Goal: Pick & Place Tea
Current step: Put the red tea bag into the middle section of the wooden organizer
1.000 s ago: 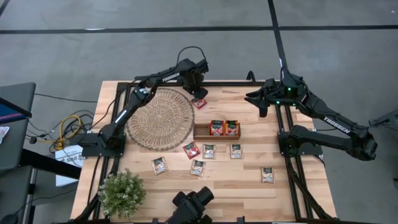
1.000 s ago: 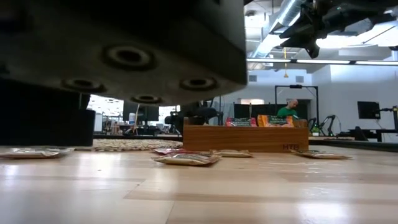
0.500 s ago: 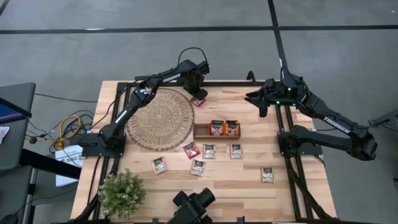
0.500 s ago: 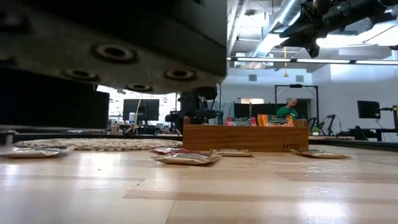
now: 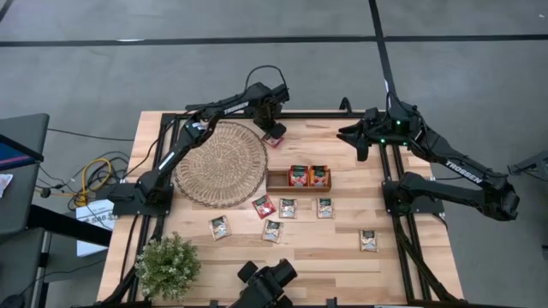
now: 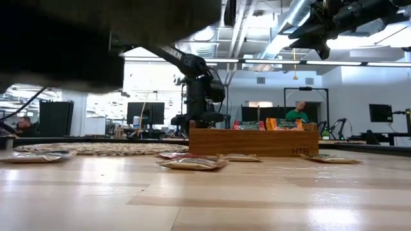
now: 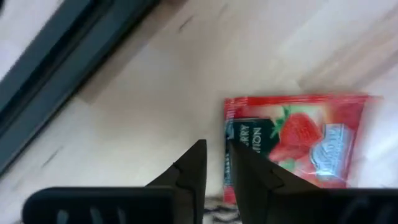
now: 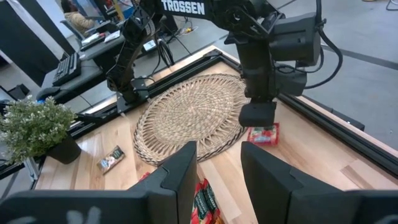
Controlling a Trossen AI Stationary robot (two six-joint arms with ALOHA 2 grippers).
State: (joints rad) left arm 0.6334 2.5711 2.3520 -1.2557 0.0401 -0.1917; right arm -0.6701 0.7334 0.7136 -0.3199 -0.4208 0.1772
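Far table edge w/ dark frame rail (image 7: 56, 68) runs just behind the left gripper (image 5: 273, 128), so little room on that side; bare wood betw. the rail and the red sachet (image 7: 298, 146). Woven mat (image 5: 221, 162) sits just beside that sachet (image 5: 275, 140), mat rim close to it. Left gripper low over the red sachet at far side of table, fingers (image 7: 193, 171) nearly together, narrow gap only, tips at the sachet's edge; contact can't tell, nothing clamped. Wooden tray (image 5: 298, 180) mid-table holds two red-orange sachets (image 5: 308, 175) upright. Loose sachets (image 5: 272, 229) lie flat on the near side of the tray, one more (image 5: 369, 240) off toward the right, well apart. Right gripper (image 5: 355, 137) raised at far right, fingers (image 8: 180, 174) apart, holding nothing. Potted plant (image 5: 168, 265) at near left corner.
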